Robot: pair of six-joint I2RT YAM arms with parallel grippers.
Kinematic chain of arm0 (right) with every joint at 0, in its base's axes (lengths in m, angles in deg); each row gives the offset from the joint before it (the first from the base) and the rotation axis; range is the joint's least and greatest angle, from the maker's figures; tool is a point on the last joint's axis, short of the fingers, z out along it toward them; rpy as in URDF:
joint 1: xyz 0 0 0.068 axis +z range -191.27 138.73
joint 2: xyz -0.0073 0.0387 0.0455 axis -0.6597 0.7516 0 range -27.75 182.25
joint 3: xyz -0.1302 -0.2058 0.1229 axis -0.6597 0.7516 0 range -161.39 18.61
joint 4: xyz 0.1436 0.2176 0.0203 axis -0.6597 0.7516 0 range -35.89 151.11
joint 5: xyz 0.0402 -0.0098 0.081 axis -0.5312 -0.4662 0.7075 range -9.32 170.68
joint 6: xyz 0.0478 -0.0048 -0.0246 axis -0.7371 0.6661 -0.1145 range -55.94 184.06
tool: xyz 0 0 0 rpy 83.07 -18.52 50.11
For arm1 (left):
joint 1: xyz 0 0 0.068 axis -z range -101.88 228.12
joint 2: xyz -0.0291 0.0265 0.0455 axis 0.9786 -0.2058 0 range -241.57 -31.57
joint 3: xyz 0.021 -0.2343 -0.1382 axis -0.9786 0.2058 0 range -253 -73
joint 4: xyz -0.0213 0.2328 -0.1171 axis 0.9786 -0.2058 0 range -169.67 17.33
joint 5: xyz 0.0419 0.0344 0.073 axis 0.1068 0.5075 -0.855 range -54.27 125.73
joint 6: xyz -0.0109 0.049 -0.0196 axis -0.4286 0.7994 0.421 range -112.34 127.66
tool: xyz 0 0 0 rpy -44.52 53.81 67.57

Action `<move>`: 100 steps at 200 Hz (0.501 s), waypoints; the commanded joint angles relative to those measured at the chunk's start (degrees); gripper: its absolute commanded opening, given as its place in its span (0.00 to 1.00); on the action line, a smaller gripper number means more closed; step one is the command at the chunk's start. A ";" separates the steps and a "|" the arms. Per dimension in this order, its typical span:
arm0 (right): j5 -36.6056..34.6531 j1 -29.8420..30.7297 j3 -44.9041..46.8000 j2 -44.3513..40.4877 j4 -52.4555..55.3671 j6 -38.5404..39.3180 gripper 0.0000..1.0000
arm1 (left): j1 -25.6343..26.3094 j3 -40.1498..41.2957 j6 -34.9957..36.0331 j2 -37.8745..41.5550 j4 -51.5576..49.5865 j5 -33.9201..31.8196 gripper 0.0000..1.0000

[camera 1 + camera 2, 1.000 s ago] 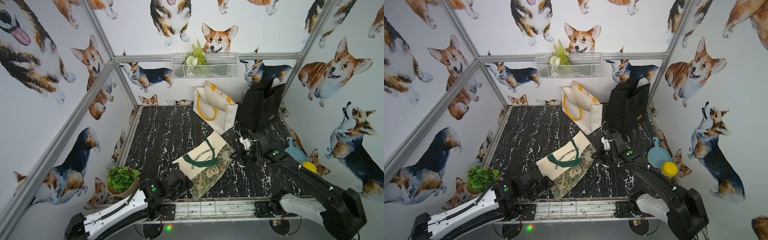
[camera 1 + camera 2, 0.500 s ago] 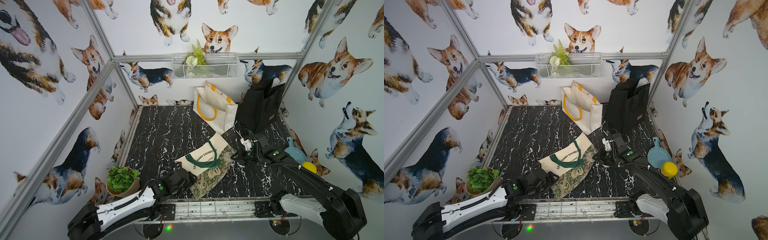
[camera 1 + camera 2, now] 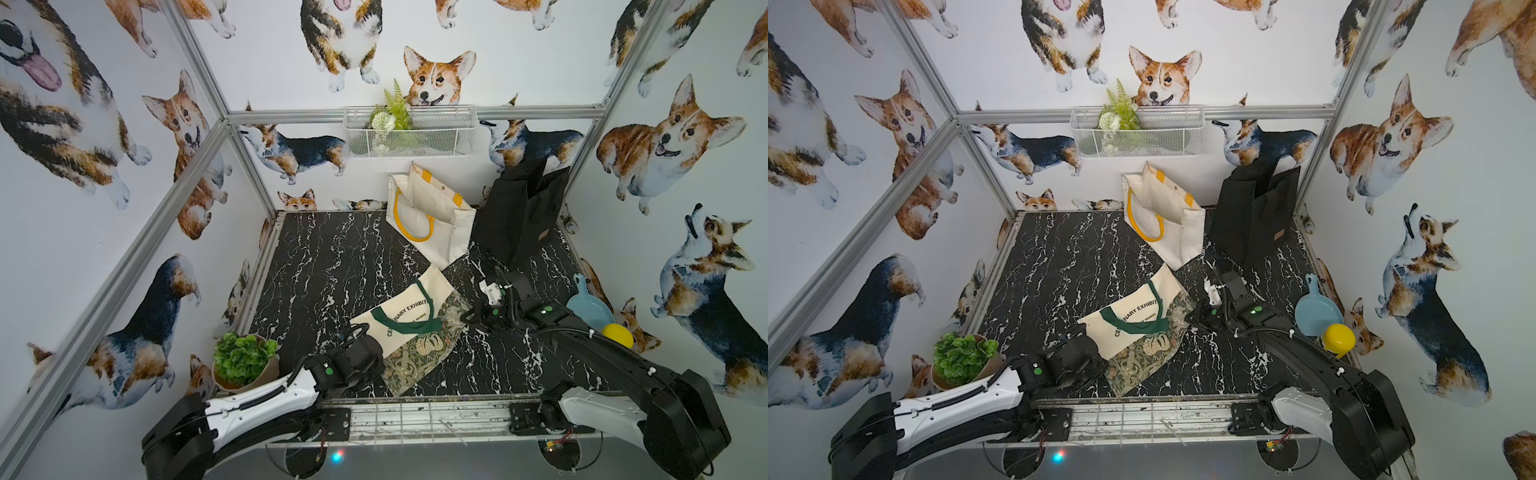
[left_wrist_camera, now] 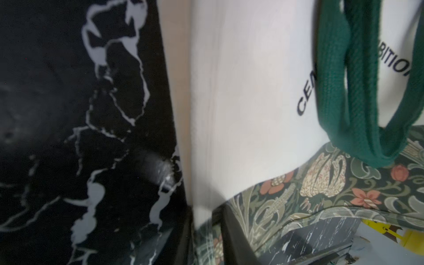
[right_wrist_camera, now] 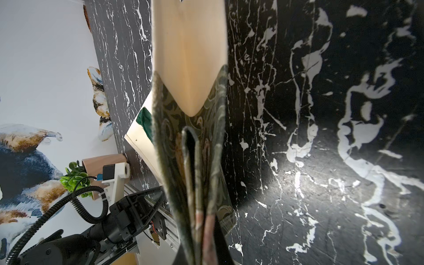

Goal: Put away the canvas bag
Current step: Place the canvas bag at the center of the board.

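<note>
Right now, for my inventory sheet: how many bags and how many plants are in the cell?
Bags: 3 (cream canvas tote with green handles, cream bag with yellow handles, black fabric bag)
Plants: 2 (potted leafy green plant, fern sprig in white wire basket)
Total: 5

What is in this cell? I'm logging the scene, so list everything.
canvas tote bag: one, cream, green handles, lying front centre
yellow-handled tote: one, cream, standing at back
black bag: one, back right
wire basket: one, white, back wall, holds fern
potted plant: one, green, front left
scoop: one, light blue, right edge
round object: one, yellow, beside scoop
table: one, black marble
left gripper: one, black, at canvas bag's near corner
right gripper: one, black, shut on canvas bag's right edge
</note>
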State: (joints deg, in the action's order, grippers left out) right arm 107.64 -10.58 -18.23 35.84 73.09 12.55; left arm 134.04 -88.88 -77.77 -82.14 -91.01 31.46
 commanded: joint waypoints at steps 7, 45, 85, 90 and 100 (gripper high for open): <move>5.12 0.48 0.36 0.22 2.57 -0.75 0.00 | -0.29 0.45 1.14 0.46 0.95 -1.09 0.03; 5.17 0.42 0.19 0.22 2.64 -0.72 0.00 | -0.56 -1.27 2.72 1.02 -2.53 -2.61 0.00; 6.01 0.68 -0.21 0.03 2.70 -1.19 0.00 | -1.49 -3.97 5.31 2.24 -5.80 -3.39 0.00; 6.27 0.81 -0.40 -0.17 2.73 -1.31 0.00 | -1.64 -4.83 6.10 2.42 -6.51 -3.25 0.00; 6.85 1.17 -1.05 -0.44 2.92 -1.84 0.00 | -2.06 -7.13 8.30 2.61 -8.29 -2.71 0.00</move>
State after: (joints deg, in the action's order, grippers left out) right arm 108.32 -10.20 -18.27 35.82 72.77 11.70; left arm 132.82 -92.07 -73.75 -80.15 -97.66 29.99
